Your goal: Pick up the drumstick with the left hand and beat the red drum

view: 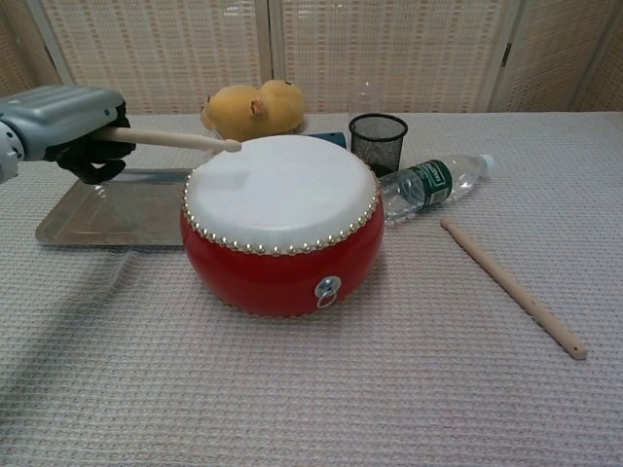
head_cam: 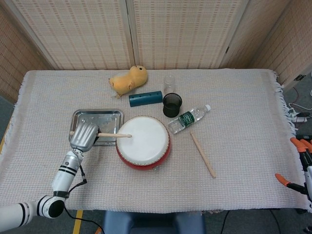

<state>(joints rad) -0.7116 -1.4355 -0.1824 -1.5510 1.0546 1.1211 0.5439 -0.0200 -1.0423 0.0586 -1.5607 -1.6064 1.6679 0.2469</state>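
Note:
The red drum [head_cam: 143, 142] [view: 282, 222] with a white skin sits mid-table. My left hand [head_cam: 85, 136] [view: 73, 122] hovers to its left, over the tray's left part, and grips a wooden drumstick [head_cam: 114, 135] [view: 180, 140]. The stick lies nearly level, its tip above the left part of the drum skin. A second drumstick [head_cam: 203, 154] [view: 513, 287] lies loose on the cloth right of the drum. My right hand [head_cam: 298, 165], with orange fingertips, shows at the right edge beyond the table; its fingers are apart and hold nothing.
A metal tray [head_cam: 96, 126] [view: 117, 206] lies left of the drum. Behind stand a black mesh cup [head_cam: 172, 105], a clear cup [head_cam: 169, 83], a teal tube [head_cam: 145, 98] and a yellow plush toy [head_cam: 128, 80]. A water bottle [head_cam: 188, 118] lies right of the drum.

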